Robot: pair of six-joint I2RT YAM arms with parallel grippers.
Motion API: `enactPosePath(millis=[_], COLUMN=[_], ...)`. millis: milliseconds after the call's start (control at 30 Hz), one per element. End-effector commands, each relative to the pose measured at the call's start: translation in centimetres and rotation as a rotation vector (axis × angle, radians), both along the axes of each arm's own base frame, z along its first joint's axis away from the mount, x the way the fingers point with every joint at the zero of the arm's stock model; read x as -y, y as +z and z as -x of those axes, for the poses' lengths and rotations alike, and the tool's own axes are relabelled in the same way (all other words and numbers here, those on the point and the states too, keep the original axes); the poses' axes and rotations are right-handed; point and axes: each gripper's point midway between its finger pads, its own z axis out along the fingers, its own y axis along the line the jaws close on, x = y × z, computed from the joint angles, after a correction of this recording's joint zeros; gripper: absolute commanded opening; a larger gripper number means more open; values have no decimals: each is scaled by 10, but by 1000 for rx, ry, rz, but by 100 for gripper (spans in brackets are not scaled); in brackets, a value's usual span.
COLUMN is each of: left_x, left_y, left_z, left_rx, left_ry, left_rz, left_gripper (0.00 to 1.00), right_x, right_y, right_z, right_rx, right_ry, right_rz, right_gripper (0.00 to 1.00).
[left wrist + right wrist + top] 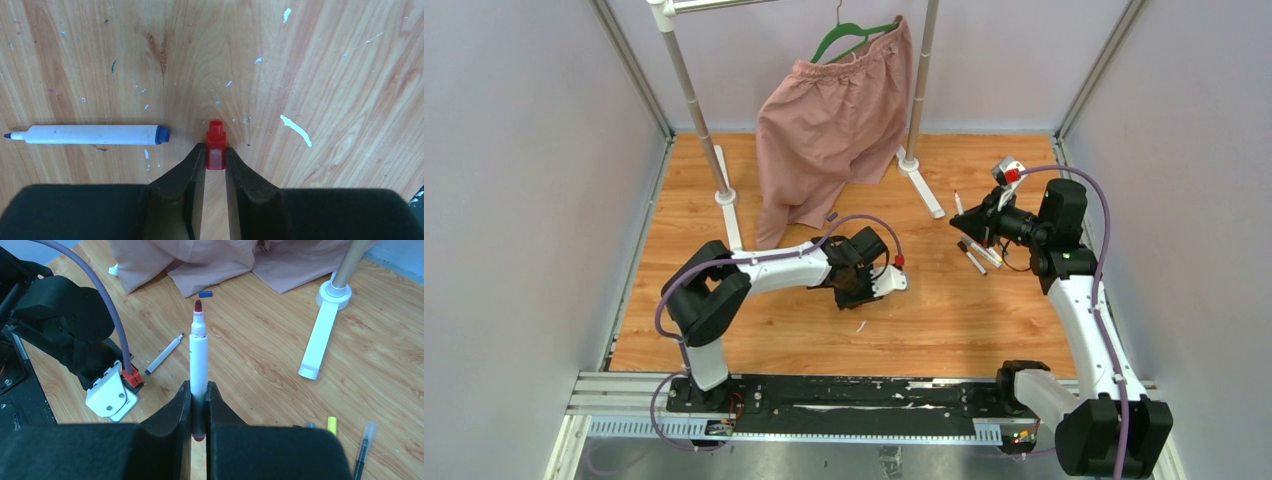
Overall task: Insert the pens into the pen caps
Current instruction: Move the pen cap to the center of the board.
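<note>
You have two grippers, left (pixel 215 152) and right (pixel 199 388). Pens, at least four: one red pen (pixel 198 350) between the right gripper's fingers, one blue pen (pixel 90 134) just left of the left gripper, and two loose pens (pixel 975 262) below the right gripper. Caps, three clear: one red cap (pixel 215 135) in the left gripper, one blue cap (pixel 205 293) beyond the right gripper, and one yellow cap (pixel 332 425) to its right. One pair of shorts (pixel 829 130).

Showing no readable text, bearing no legible label, brand, number or sign on anything in any view.
</note>
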Motion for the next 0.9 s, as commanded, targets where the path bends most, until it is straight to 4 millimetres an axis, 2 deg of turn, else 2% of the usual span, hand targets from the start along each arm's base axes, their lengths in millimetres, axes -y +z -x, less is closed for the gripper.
enactPosePath(millis=[0,167,300,367,400,467,567,667,867], left_x=[-8,-10,-8,-6,-5,-4,-7,-11,-6], left_y=[-10,7,29,45,59,77,94,92,63], left_z=[-4,-19,-24,-24,-24,-22,-14,-3,17], left_rx=[-1,74,120,140,159,176,177,117,-57], left_ry=[63,154,228,269,293,353,435,543,689], left_rz=[-50,-19,47,108,160,256,377,457,481], left_gripper=[27,42,43,43,43,42,41,37,12], right_x=[3,4,4,4,4,3,3,4,4], right_y=[1,1,1,0,0,-1,-1,-1,-2], right_z=[3,3,3,2,3,3,2,2,2], right_rx=[7,8,6,5,5,2,2,2,2], right_ry=[-7,-9,-8,-7,-7,-5,-5,-6,-6], right_rz=[-11,-12,-13,-14,-14,-15,-15,-15,-14], right_gripper=[0,0,0,0,0,0,0,0,0])
